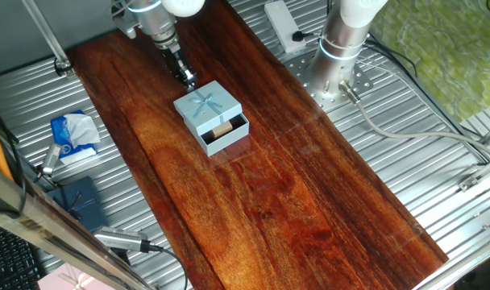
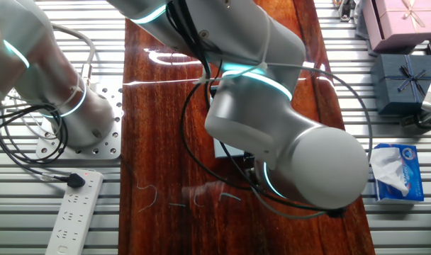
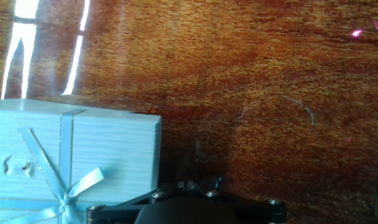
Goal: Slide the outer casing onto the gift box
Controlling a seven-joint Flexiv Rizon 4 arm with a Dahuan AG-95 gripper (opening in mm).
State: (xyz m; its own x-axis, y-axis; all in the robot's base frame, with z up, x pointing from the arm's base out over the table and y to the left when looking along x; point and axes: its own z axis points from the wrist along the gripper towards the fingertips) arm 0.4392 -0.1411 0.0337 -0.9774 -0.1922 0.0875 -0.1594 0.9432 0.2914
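While the arm hides most of the outer casing from one side, gripper spread unreadable; gift box half-sleeved, mid-counter.

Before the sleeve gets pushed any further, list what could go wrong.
1. The gift box still sticks out of the outer casing; pushing the casing may just slide both across the glossy wooden table.
2. The gripper sits near the middle of the casing's back side, but an off-centre push could twist it.
3. Pressing from above could crush the bow.

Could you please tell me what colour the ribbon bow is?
Pale blue ribbon bow on the square cardboard sleeve, clearest in the hand view.
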